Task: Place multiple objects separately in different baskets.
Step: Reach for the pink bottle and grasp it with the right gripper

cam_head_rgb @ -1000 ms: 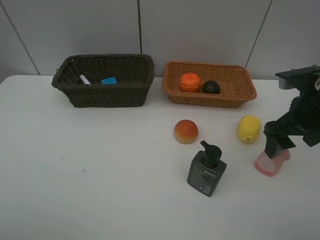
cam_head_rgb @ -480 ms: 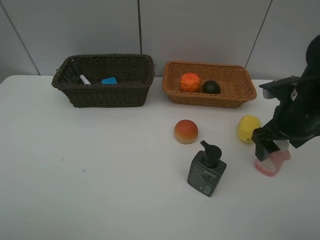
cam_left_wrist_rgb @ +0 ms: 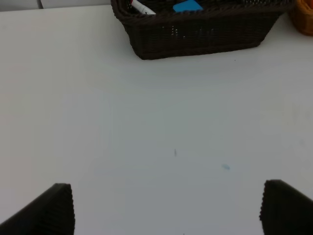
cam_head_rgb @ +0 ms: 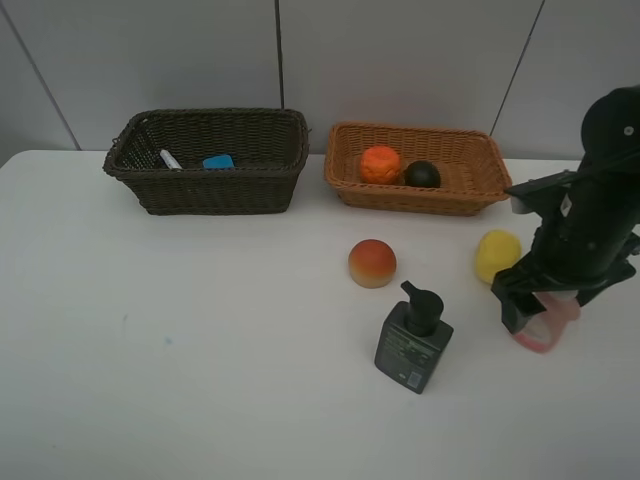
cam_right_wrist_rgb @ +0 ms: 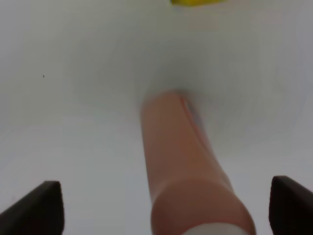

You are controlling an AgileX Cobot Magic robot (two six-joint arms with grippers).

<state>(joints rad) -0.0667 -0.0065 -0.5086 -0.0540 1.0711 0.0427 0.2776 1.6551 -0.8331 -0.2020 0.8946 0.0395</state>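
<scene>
Our right gripper [cam_right_wrist_rgb: 161, 208] is released. Its dark, ribbed fingers stand wide apart on either side of the pink bottle [cam_right_wrist_rgb: 181, 161], and neither finger touches it. The pink bottle is a smooth, rounded cylinder of salmon-pink plastic with a paler end nearest the wrist camera, and it sits on the plain white table [cam_head_rgb: 200, 350].

The yellow lemon [cam_head_rgb: 497, 255], blunt and matte, lies just behind the pink bottle. The dark pump bottle [cam_head_rgb: 413, 340], a squarish body with a black pump head, is to the pink bottle's left. The round red-orange peach [cam_head_rgb: 372, 263] lies further left and back.

The shallow orange-tan basket [cam_head_rgb: 420, 200], made of tight woven wicker, sits behind the pink bottle by the wall. It holds the dimpled orange [cam_head_rgb: 380, 164] and the glossy dark mangosteen [cam_head_rgb: 422, 174] side by side.

The deep dark brown basket [cam_head_rgb: 210, 190] stands well to the pink bottle's left. It holds the white marker [cam_head_rgb: 170, 159] and the board eraser [cam_head_rgb: 218, 161], whose face looks blue.

Our left gripper [cam_left_wrist_rgb: 168, 210] is also released, its ridged fingers spread over bare table well left of the pink bottle.
</scene>
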